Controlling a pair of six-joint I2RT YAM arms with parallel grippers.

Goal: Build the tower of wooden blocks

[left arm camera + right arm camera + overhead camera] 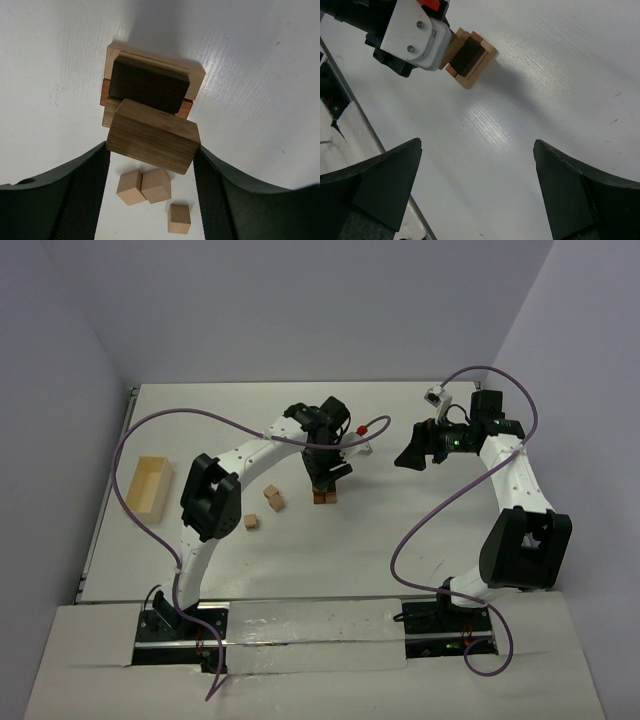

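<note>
My left gripper (150, 152) is shut on a brown wood block (152, 135), which spans the gap between both fingers. It hangs just above the tower (150, 87), a small stack with reddish-brown bricks lowest, a tan piece in the middle and a dark brick on top. In the top view the left gripper (326, 476) stands over the tower (324, 498) at mid-table. My right gripper (412, 456) hovers to the tower's right, open and with nothing in it (477, 165). The right wrist view shows the tower (470, 56) beside the left wrist's white housing.
Three loose tan cubes (156, 185) lie on the table near the tower, left of it in the top view (273, 498). A pale wooden box (148, 486) sits at the table's left edge. Purple cables loop over both arms.
</note>
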